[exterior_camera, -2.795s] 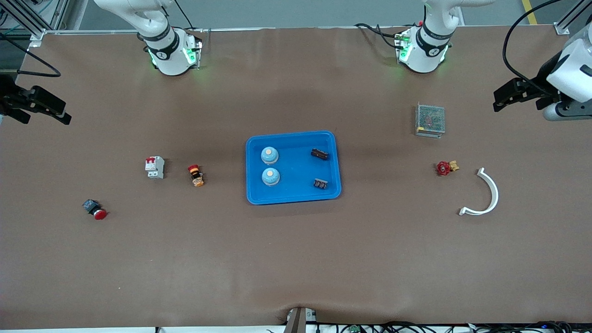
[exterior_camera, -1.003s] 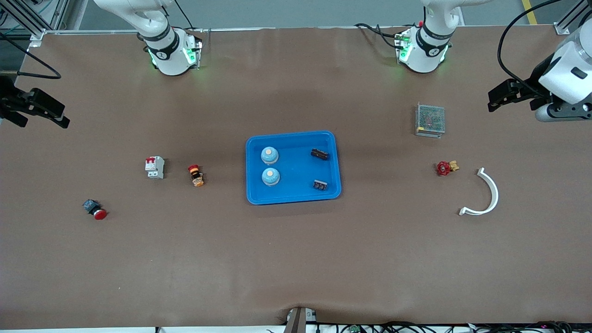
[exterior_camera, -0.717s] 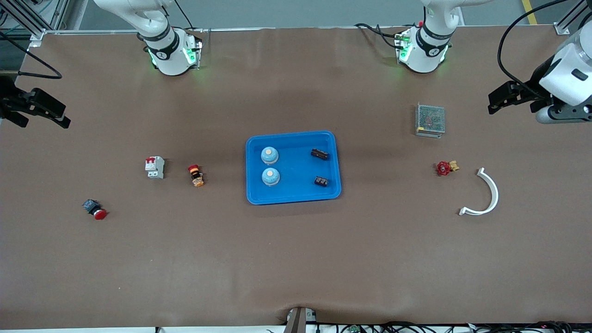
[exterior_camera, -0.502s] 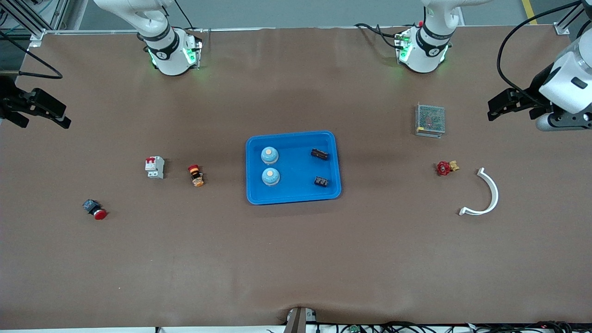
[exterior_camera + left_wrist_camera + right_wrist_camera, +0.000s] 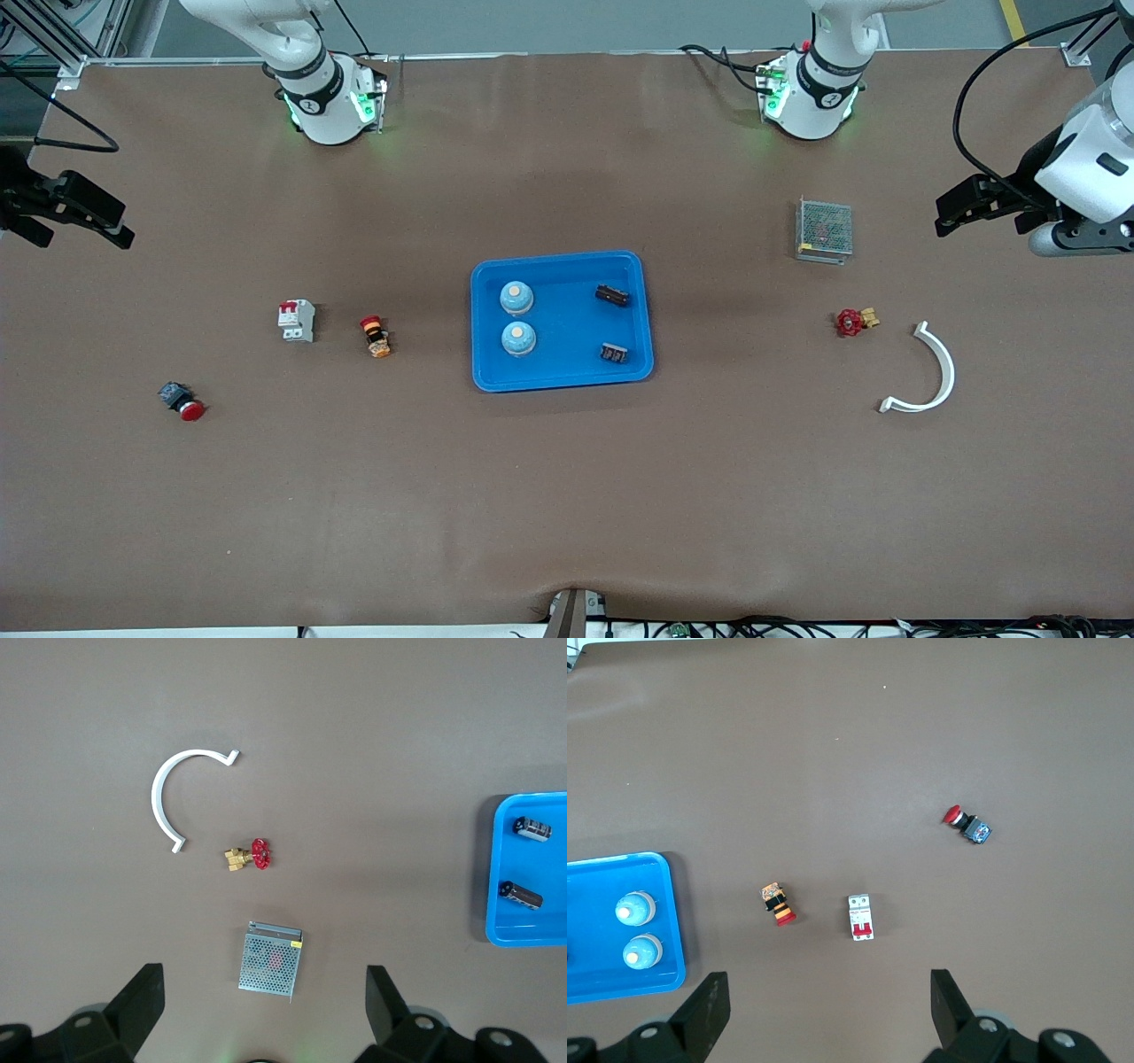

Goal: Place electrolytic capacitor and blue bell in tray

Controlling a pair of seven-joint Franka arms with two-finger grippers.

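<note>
tray sits mid counter, landmark for everything below. in it: 2 blue bells along the side toward the right arm's end, 2 electrolytic caps along the side toward the left arm's end. all four inside the rim, none on it, none touching each other.

left gripper hangs over the counter edge at the left arm's end, well apart from tray, fingers spread wide, nothing between them. right gripper same deal over the right arm's end, fingers wide, empty.

leftovers on counter, not task items: mesh box, red valve, white curved clip off the tray's left-arm side; breaker, orange/red button, red pushbutton off its right-arm side.

my read: placing step looks done, both arms parked clear. no bell or cap visible outside tray, so next move prob calls for nothing but a final check / hold at park. if more parts are expected, can't see any to pick.
</note>
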